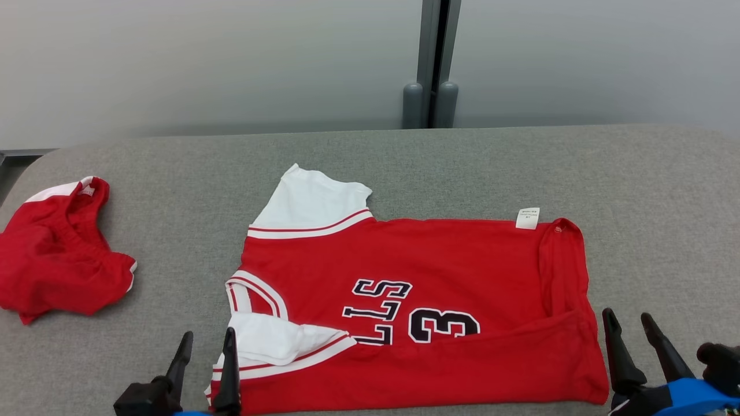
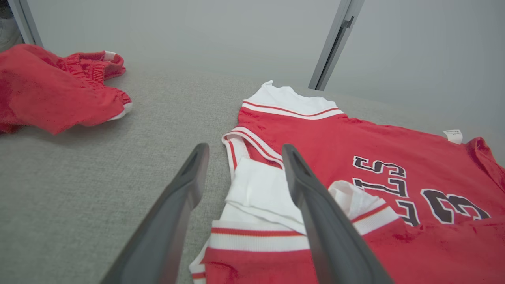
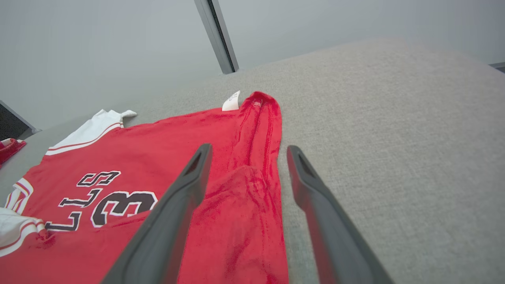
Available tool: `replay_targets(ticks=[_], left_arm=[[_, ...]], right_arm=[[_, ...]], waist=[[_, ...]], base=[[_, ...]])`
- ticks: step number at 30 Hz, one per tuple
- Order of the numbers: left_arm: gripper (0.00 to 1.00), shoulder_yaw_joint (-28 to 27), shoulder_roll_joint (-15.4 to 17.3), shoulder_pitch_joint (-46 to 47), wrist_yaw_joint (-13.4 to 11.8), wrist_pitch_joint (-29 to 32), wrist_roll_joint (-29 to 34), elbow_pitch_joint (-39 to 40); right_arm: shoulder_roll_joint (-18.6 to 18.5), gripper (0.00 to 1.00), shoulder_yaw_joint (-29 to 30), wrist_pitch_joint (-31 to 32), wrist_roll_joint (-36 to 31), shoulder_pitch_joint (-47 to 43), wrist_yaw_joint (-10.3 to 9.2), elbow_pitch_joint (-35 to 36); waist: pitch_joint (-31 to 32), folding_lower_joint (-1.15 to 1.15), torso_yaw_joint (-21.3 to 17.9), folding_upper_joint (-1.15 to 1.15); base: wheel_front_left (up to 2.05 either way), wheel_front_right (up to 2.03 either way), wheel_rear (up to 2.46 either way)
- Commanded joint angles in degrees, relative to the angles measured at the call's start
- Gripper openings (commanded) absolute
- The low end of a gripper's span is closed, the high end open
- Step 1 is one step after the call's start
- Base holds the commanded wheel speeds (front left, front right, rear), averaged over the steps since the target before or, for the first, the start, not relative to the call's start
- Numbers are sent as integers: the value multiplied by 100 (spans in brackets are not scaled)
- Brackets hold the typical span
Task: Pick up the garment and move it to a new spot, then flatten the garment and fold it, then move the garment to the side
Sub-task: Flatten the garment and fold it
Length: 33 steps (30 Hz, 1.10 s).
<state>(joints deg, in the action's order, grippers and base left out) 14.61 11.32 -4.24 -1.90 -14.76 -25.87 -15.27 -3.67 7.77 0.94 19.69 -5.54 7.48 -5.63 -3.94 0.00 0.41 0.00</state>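
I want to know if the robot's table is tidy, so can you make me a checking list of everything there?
Surface: grey fabric table, smooth.
Job's things: red jersey lying flat, near edge folded up over part of the number.
Clutter: crumpled red shorts at the left.
Grippers: left gripper open at the white sleeve; right gripper open at the jersey's other end; both empty.
Cables: nothing seen.
Surroundings: pale wall, grey post.

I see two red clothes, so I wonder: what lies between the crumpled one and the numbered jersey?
Only bare grey tabletop separates the crumpled garment from the jersey, as the head view shows.
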Motion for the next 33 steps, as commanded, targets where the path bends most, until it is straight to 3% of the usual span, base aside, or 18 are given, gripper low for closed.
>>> replay_targets(ticks=[1, 14, 24, 33], left_arm=[[100, -36, 46, 171, 8, -31, 100, 68], [100, -513, -90, 881, 17, -49, 572, 349], [100, -934, -102, 818, 191, -50, 795, 197], [100, -974, -86, 664, 267, -51, 909, -67]], right_arm=[[19, 100, -29, -121, -69, 147, 3, 58], [72, 100, -328, -862, -461, 804, 3, 43], [78, 100, -419, -896, -572, 769, 3, -61], [77, 100, -471, -785, -709, 618, 3, -135]], waist=[[11, 0, -25, 0], [85, 0, -126, 0], [267, 0, -96, 0], [359, 0, -47, 0]], base=[[0, 0, 0], [0, 0, 0], [0, 0, 0], [0, 0, 0]])
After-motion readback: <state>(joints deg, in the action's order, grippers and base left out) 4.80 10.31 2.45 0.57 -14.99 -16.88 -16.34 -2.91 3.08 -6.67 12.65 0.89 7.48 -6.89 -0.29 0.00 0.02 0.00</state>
